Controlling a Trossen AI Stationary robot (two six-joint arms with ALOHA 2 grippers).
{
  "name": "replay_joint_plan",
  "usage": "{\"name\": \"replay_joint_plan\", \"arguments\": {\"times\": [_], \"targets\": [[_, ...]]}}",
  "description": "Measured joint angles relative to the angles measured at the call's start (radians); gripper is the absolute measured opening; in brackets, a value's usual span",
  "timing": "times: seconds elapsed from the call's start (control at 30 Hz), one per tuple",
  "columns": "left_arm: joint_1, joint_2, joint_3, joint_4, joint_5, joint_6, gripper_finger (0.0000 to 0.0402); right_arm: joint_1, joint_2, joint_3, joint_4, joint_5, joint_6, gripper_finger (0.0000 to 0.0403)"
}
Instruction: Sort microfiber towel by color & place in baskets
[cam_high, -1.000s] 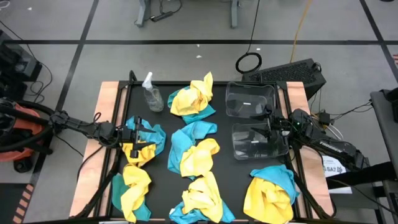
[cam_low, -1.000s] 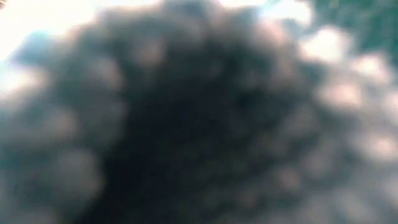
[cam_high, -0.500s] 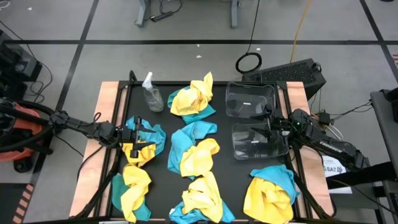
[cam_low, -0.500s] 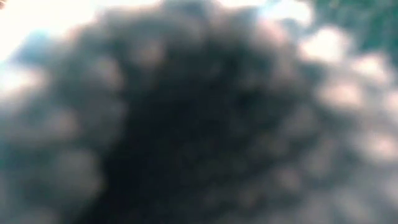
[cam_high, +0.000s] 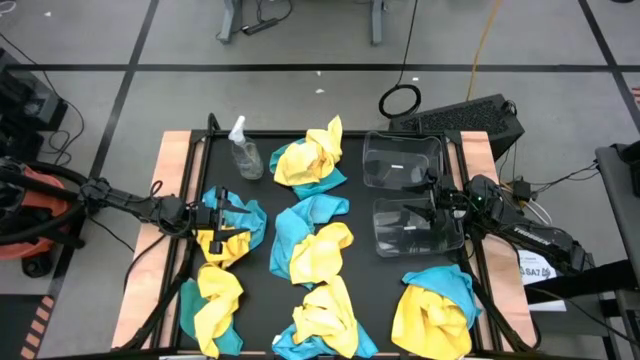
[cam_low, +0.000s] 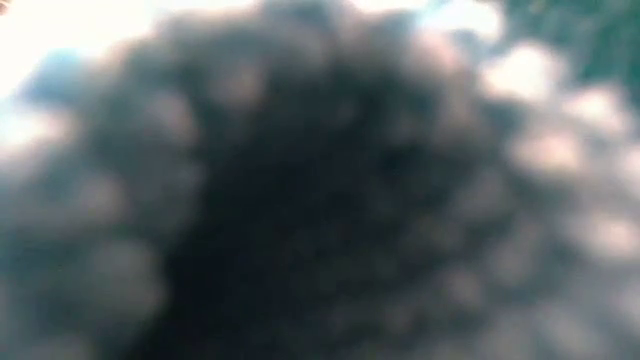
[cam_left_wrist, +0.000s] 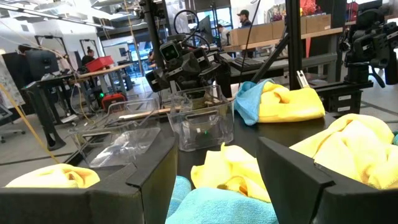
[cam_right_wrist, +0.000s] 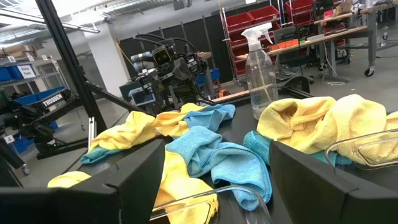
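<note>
Several bunched piles of microfiber towel, yellow mixed with teal, lie on the black mat: at the far middle (cam_high: 310, 160), left (cam_high: 235, 228), centre (cam_high: 312, 245), near left (cam_high: 215, 305), near middle (cam_high: 325, 320) and near right (cam_high: 435, 312). Two clear baskets stand at the right, one farther (cam_high: 403, 160) and one nearer (cam_high: 415, 228), both with nothing in them. My left gripper (cam_high: 222, 216) is open, level over the left pile, pointing right. My right gripper (cam_high: 428, 203) is open at the nearer basket's right side, pointing left. Nothing sits between either pair of fingers (cam_left_wrist: 217, 180) (cam_right_wrist: 217, 180).
A clear spray bottle (cam_high: 243, 150) stands upright at the far left of the mat. The low view is filled by a blurred fuzzy surface (cam_low: 320, 200) close to the lens. Wooden strips (cam_high: 160, 200) border the mat left and right. A bare strip of mat lies between the piles and the baskets.
</note>
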Motion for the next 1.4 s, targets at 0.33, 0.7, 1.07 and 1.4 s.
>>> {"name": "replay_joint_plan", "arguments": {"times": [0.33,0.7,1.07,1.4], "targets": [[0.0,0.0,0.0,0.0,0.0,0.0,0.0223,0.0,0.0,0.0,0.0,0.0,0.0,0.0281],[0.0,0.0,0.0,0.0,0.0,0.0,0.0223,0.0,0.0,0.0,0.002,0.0,0.0,0.0281],[0.0,0.0,0.0,0.0,0.0,0.0,0.0223,0.0,0.0,0.0,0.106,0.031,0.038,0.0281],[0.0,0.0,0.0,0.0,0.0,0.0,0.0223,0.0,0.0,0.0,0.269,0.031,0.103,0.0281]]}}
